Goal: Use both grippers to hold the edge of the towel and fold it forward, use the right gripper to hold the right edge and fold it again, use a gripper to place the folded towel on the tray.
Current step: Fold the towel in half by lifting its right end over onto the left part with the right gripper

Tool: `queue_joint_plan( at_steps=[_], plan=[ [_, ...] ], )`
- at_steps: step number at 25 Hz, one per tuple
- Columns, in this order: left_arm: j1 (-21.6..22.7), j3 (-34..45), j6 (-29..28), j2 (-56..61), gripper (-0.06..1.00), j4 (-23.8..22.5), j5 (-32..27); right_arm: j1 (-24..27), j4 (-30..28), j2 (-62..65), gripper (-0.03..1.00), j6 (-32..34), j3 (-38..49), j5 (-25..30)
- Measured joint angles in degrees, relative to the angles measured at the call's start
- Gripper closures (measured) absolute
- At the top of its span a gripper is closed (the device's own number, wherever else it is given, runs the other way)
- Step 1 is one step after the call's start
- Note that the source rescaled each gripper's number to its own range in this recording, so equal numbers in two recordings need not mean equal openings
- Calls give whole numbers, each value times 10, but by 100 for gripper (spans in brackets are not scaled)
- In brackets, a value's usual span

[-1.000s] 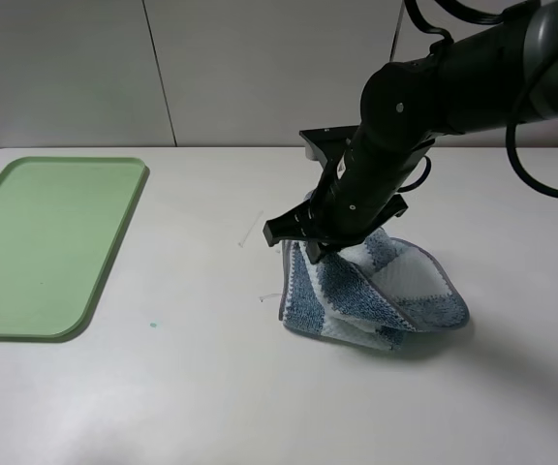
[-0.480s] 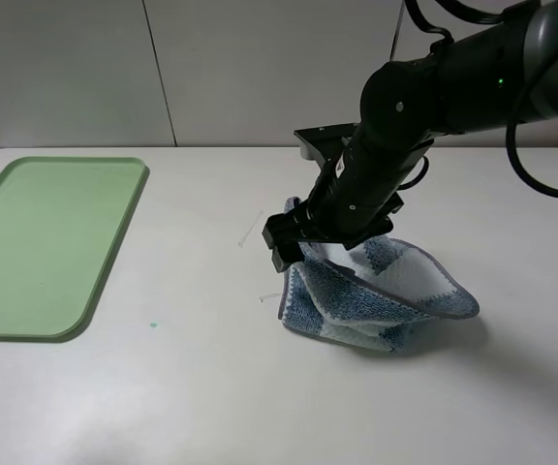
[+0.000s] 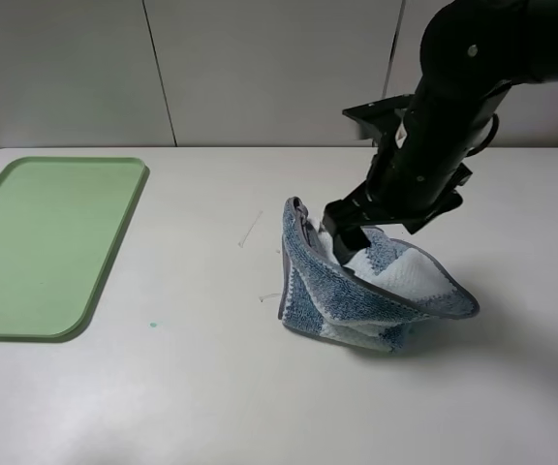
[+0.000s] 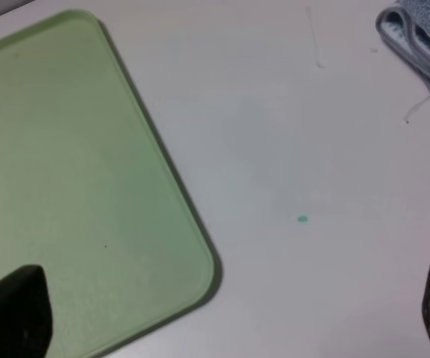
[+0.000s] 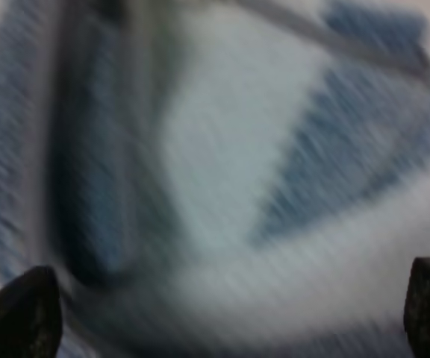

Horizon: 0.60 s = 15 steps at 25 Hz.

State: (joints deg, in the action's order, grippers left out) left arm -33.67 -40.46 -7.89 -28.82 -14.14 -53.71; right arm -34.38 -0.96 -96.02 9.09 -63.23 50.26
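Over the towel [image 3: 376,291], which lies in a loose, half-folded heap on the white table [image 3: 211,387], the right gripper [image 3: 345,231] hangs with its jaws spread wide and nothing clasped between them. Seen from the high camera, its black tips sit just above the towel's rear fold, close beside the flap that stands upright with its grey hem [image 3: 284,262] showing; whether they brush the cloth cannot be told. Its own wrist camera shows two dark fingertips [image 5: 13,317] far apart at the picture's corners, with blurred blue and white stripes filling the whole space between them, so the cloth lies beneath the pincer rather than in its grip. Well apart from the towel, on the left arm's side, the pale green tray [image 3: 46,242] rests flat on the table with nothing on it. The left gripper [image 4: 226,309] is out of the high camera's sight; its wrist view shows it released too, tips set wide, holding nothing, hovering over the tray's rounded corner nearest the towel and the bare table beside it. Between tray and towel a small teal speck [image 4: 302,218] marks the tabletop.
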Motion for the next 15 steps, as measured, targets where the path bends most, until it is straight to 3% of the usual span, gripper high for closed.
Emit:
queue_joint_plan(
  at_steps=[4,7,15],
  plan=[
    [0,0,0,0,-6,0,0,20,-1,10,-3,-58,0,66],
    [0,0,0,0,-6,0,0,21,-2,18,-3,-124,14,76],
    [0,0,0,0,-6,0,0,28,28,59,-3,-286,135,-9]
  ],
)
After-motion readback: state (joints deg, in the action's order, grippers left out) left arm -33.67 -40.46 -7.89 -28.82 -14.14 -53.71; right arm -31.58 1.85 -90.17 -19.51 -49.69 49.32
